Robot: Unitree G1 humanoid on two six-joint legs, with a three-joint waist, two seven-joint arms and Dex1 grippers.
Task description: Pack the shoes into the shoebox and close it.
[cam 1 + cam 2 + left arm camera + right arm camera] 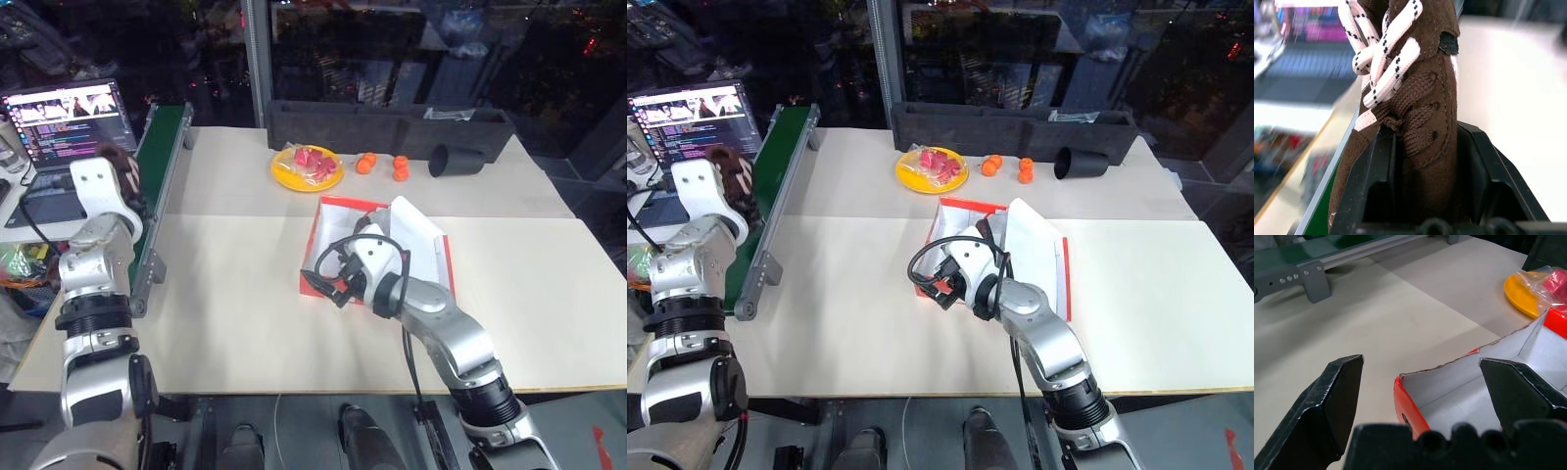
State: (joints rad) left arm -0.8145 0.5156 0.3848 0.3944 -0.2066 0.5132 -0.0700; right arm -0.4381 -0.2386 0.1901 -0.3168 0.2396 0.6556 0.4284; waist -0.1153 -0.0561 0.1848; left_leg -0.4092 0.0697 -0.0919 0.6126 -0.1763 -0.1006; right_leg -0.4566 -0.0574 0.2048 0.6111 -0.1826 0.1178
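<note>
My left gripper (1424, 128) is shut on a dark brown shoe (1420, 107) with white laces, its fingers (1371, 181) pressed against both sides. The shoe (125, 176) hangs at the far left, above the green conveyor. The red-orange shoebox (333, 211) lies open mid-table, white inside, with its lid (421, 235) tipped up on the right. My right gripper (328, 279) is open at the box's near-left corner. The red corner (1410, 406) sits between its two fingers (1332, 406). My right wrist hides part of the box's inside.
A green conveyor (162, 157) runs along the table's left edge, with a laptop (69, 117) beyond it. At the back are a yellow plate (307, 166) with red items, small orange objects (365, 164), a tipped black cup (456, 160) and a long black tray (392, 122).
</note>
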